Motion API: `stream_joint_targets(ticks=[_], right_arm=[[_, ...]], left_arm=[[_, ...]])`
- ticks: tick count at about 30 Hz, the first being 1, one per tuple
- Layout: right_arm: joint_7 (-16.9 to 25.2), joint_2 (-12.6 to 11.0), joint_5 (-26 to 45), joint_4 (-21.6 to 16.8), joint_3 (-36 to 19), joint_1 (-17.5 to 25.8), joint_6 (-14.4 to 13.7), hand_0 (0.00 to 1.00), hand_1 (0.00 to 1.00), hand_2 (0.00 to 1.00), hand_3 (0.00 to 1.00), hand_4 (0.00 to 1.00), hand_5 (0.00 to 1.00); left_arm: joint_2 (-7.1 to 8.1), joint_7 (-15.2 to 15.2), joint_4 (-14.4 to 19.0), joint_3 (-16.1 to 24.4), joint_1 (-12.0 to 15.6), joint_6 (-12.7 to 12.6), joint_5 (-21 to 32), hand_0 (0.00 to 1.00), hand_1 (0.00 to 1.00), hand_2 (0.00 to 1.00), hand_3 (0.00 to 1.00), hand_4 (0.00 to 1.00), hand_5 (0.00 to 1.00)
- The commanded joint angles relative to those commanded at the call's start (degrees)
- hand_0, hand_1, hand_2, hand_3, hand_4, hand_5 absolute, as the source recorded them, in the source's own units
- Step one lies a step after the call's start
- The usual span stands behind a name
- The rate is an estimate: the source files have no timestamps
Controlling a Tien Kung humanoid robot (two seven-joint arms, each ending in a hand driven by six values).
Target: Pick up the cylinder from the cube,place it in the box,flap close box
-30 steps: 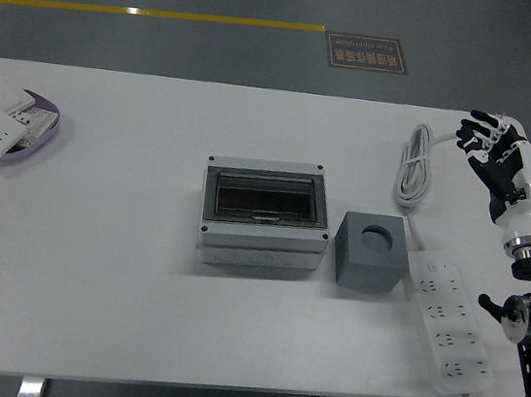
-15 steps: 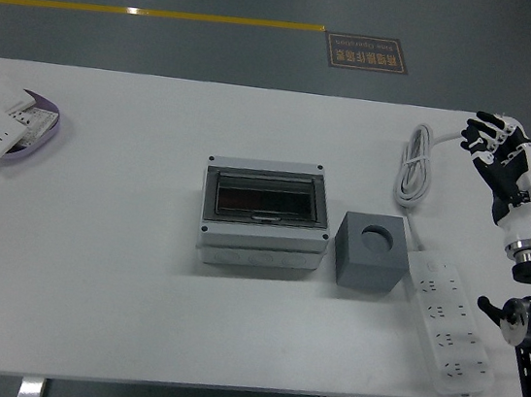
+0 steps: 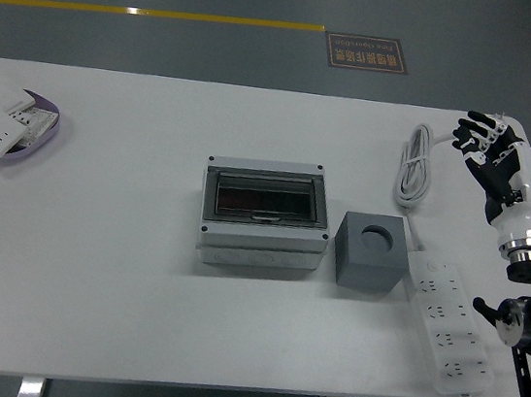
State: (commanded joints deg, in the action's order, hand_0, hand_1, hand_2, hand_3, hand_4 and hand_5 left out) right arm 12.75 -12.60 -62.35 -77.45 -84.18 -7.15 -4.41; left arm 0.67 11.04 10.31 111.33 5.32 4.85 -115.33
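Note:
A grey cube (image 3: pixel 371 251) with a round hole in its top stands right of centre on the white table (image 3: pixel 119 267). No cylinder shows in the hole or elsewhere. A grey box (image 3: pixel 263 216) with a dark transparent flap lying shut stands just left of the cube. My right hand (image 3: pixel 487 149) hovers over the table's far right corner, fingers spread and empty, well away from the cube. My left arm is out of view.
A white power strip (image 3: pixel 449 326) lies right of the cube, its coiled cable (image 3: pixel 415 166) behind it. A purple dish with white switch plates (image 3: pixel 1 123) sits at the far left.
My right hand has shifted only slightly near the far right corner, ending a little left and up. Nothing on the table has moved.

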Motion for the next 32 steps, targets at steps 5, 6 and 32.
stream_joint_targets(ticks=[5,6,32], right_arm=[[0.01,-0.22,0.11,0.07,-0.11,0.29,-0.16,0.685,0.659,0.656,0.663,0.725,0.229],[0.01,-0.29,0.1,0.06,-0.18,0.33,-0.17,0.684,0.657,0.655,0.663,0.723,0.23],[-0.09,-0.65,-0.33,-0.06,-0.72,-0.21,0.02,0.684,0.656,0.653,0.663,0.722,0.233]], left_arm=[[0.23,0.03,0.0,-0.37,-0.02,-0.01,0.24,0.594,0.636,0.603,0.632,0.662,0.138],[0.23,0.03,0.0,-0.49,0.0,0.0,0.33,0.594,0.635,0.602,0.631,0.66,0.137],[-0.59,0.27,0.0,-1.24,0.49,-0.15,1.42,0.593,0.634,0.6,0.628,0.657,0.141]])
